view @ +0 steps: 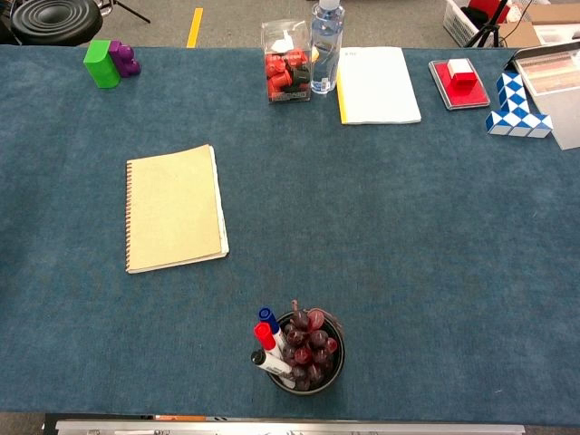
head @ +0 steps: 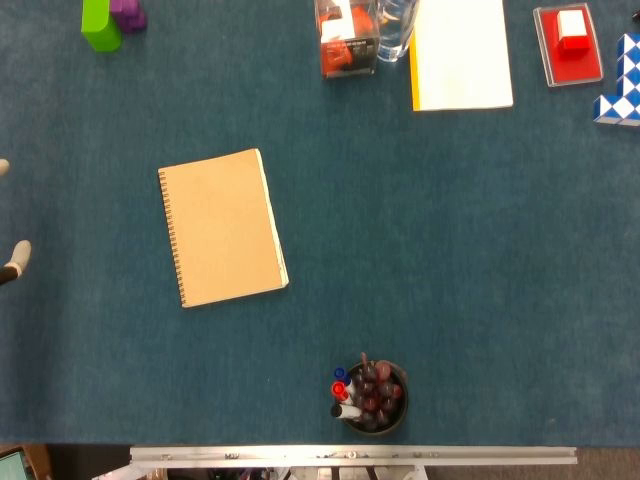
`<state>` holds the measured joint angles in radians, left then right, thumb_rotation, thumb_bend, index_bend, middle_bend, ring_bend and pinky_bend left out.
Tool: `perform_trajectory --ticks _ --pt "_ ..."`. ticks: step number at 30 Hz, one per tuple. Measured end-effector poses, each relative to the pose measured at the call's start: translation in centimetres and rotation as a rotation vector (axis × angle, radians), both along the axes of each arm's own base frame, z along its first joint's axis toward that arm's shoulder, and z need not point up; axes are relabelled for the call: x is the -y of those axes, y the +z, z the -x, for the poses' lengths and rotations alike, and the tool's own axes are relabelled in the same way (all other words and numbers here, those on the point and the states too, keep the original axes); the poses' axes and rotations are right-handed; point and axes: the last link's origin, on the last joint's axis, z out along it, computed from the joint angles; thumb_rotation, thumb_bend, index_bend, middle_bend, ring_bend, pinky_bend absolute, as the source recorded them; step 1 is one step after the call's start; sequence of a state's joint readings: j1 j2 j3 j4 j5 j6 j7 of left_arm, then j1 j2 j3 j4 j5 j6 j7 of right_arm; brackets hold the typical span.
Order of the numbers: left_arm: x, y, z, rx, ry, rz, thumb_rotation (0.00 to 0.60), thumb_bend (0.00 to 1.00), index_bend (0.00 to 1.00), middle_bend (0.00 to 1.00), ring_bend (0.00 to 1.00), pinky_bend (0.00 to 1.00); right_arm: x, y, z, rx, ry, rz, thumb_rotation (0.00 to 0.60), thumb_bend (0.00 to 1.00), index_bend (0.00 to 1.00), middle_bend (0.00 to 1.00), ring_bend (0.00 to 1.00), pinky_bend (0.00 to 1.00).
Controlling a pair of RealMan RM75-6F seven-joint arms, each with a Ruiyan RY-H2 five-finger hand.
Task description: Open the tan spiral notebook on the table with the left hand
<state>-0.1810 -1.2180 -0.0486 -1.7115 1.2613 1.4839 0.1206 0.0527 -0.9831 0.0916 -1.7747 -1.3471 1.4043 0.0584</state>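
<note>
The tan spiral notebook (head: 222, 227) (view: 174, 207) lies closed and flat on the blue table, left of the middle, with its spiral binding along its left edge. Only two pale fingertips (head: 17, 256) of my left hand (head: 10, 262) poke in at the left edge of the head view, spread apart and holding nothing. They sit well left of the notebook and do not touch it. The chest view shows no hand. My right hand appears in neither view.
A cup of markers (head: 370, 397) stands near the front edge. Along the back are green and purple blocks (head: 102, 24), a clear box of red items (head: 345, 40), a water bottle (view: 326, 36), a white pad (head: 462, 52), a red case (head: 568, 42) and a blue-white snake puzzle (view: 515, 107).
</note>
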Motion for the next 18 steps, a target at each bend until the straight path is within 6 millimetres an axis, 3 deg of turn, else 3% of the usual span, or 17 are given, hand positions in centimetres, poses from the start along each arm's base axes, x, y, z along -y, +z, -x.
perform_trajectory --ticks 11,18 --pt "-0.3 -0.1 -0.7 0.003 -0.049 0.045 0.600 0.22 0.16 0.15 0.02 0.05 0.2 0.1 -0.1 0.003 0.008 0.000 0.600 0.28 0.16 0.25 0.16 0.21" --pt "-1.9 -1.3 -3.0 0.019 -0.228 0.246 0.600 0.22 0.17 0.16 0.02 0.05 0.4 -0.1 -0.4 0.007 0.019 -0.013 0.600 0.28 0.16 0.25 0.16 0.21"
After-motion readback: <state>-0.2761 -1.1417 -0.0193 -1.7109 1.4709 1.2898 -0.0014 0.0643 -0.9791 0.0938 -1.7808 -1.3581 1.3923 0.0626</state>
